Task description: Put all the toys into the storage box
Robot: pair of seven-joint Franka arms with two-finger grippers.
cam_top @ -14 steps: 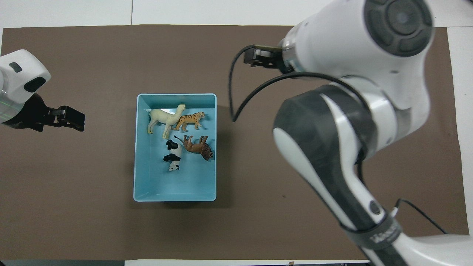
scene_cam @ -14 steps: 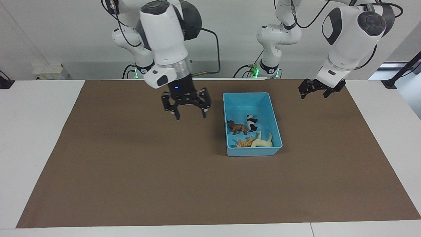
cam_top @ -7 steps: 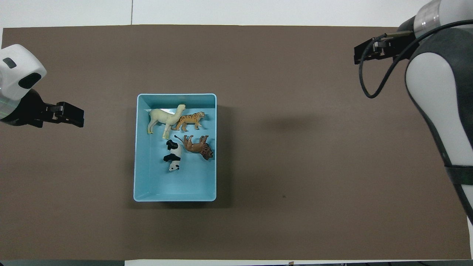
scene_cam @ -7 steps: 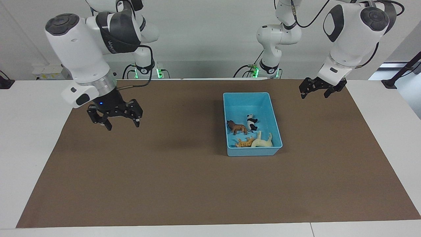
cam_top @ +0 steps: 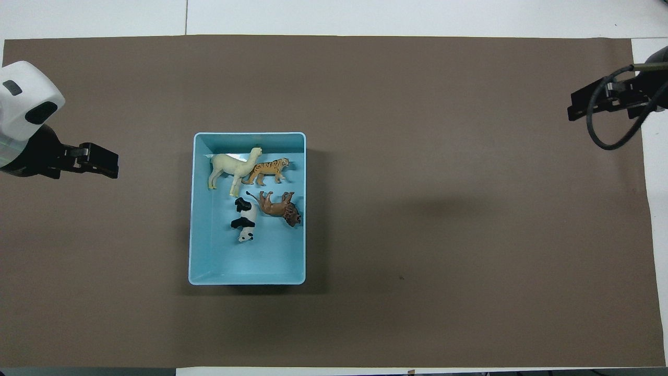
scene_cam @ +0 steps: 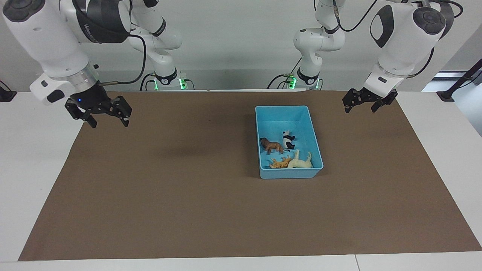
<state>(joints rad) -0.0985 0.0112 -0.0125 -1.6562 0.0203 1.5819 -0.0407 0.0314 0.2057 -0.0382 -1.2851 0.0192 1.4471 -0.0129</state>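
Fingers of the right gripper stand spread apart and hold nothing; it hangs over the mat edge at the upper left of the facing frame. Fingers of the left gripper are likewise parted and empty, over the mat at the upper right of that frame. Neither touches anything.

The light blue rectangular plastic storage box sits right of centre on the brown mat covering the white desk. All four small plastic figurines lie inside it: brown lion, black-and-white panda, orange striped tiger and cream-white alpaca, the last two touching at the box's lower end.

Handling judgement: the figurines look rigid, light and smooth, so a pinch across the torso would likely hold best; legs and tails may slip. The box looks stiff and light, best gripped at its rimmed wall. No toy remains outside; the task appears complete.
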